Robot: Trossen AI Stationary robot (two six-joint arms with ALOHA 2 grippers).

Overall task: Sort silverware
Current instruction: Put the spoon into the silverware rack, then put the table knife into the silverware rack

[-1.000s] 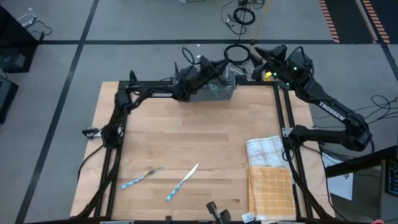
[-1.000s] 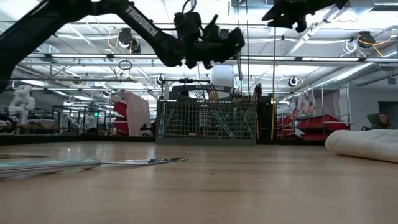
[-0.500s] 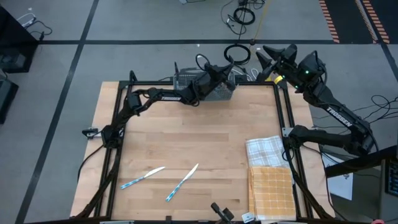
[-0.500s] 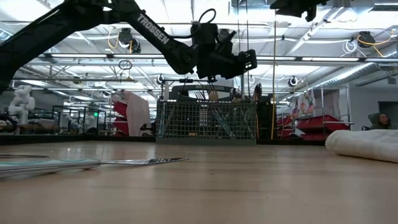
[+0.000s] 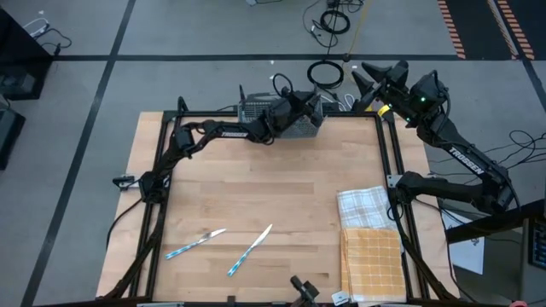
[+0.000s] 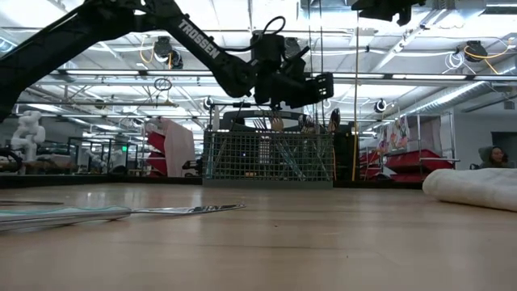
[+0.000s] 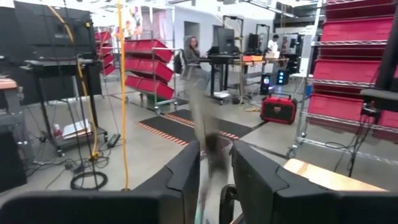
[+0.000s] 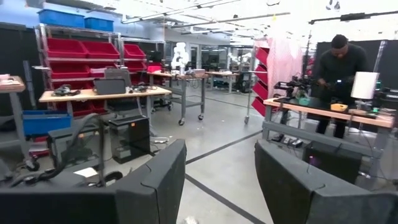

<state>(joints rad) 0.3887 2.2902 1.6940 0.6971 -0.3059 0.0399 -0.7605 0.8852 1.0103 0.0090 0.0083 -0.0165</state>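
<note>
The grey wire-mesh caddy [image 5: 286, 122] stands at the table's far edge with several pieces of silverware upright in it [image 6: 275, 128]. My left gripper [image 5: 313, 108] hangs level just above the caddy's right part [image 6: 315, 83]. Its fingers [image 7: 186, 171] stand apart, and a blurred silver piece [image 7: 200, 112] shows upright between them. Two blue-handled pieces of silverware [image 5: 194, 242] [image 5: 250, 250] lie flat near the table's front left. My right gripper [image 5: 363, 75] is open and holds nothing, raised beyond the far right corner. My left gripper has the blurred silver piece [image 7: 208, 146] in the gap between its two level fingers, over the caddy. The gap is wider than the piece. I cannot tell whether either finger touches it.
A white checked towel [image 5: 363, 206] and a folded orange towel [image 5: 373, 260] lie at the table's right side, seen as a pale roll [image 6: 472, 187] in the low view. Bare wood lies between the caddy and the two loose pieces. Cables lie on the floor beyond the far edge.
My left gripper has gone toward the table's right along the far edge and sunk closer to the caddy, its wrist tipping more level. My right arm has shifted a little at the far right corner.
</note>
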